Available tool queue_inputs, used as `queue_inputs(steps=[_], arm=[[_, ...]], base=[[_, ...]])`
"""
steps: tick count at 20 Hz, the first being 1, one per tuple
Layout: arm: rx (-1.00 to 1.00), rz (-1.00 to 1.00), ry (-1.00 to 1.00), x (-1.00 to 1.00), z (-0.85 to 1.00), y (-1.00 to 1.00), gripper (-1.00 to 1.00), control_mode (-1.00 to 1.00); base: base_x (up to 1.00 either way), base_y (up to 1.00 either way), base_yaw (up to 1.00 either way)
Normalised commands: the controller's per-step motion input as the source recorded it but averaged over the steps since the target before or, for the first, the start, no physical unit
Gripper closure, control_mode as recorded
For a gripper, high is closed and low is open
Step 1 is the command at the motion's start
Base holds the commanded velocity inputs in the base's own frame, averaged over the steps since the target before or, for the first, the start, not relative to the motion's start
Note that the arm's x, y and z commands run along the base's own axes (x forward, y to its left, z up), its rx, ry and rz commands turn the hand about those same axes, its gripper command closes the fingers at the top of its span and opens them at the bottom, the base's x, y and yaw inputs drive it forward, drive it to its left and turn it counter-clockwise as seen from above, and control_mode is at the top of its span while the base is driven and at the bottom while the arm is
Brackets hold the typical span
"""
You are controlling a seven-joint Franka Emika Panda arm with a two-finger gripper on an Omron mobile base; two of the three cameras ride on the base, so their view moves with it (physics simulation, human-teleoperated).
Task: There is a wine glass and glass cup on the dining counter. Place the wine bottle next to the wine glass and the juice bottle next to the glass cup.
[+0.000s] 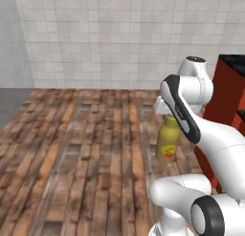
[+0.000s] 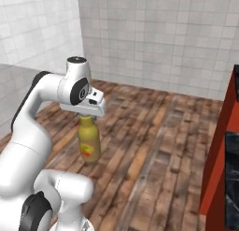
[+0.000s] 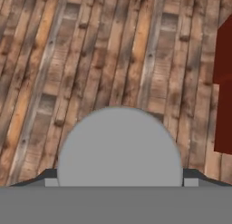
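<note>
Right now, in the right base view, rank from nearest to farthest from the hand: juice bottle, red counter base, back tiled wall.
1. juice bottle, hanging directly under the hand.
2. red counter base, off at the right edge.
3. back tiled wall, beyond the wood floor.

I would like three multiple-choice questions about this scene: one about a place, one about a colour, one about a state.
1. Where is the juice bottle?
A. Hanging under the gripper, above the wooden floor
B. Lying on the floor
C. Standing on a counter

2. What colour is the bottle's body?
A. Dark green
B. Yellow-orange
C. Clear

3. How does the bottle stand?
A. Upside down
B. Flat on its side
C. Upright, neck up

Answers:
1. A: both base views show it under the hand, clear of the planks.
2. B: its body is yellow-orange with a red mark on the label.
3. C: its neck points up into the gripper.
</note>
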Motion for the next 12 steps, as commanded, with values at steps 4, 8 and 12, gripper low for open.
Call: queue_inputs(steps=[4,8,12], arm=[[0.00,0.00,0.00,0.00,0.00,0.00,1.00,1.00],[0.00,0.00,0.00,0.00,0.00,0.00,1.00,1.00],[0.00,0.00,0.00,0.00,0.00,0.00,1.00,1.00]], base=[[0.80,-0.25,0.00],[0.81,-0.25,0.00],[0.82,-0.25,0.00]])
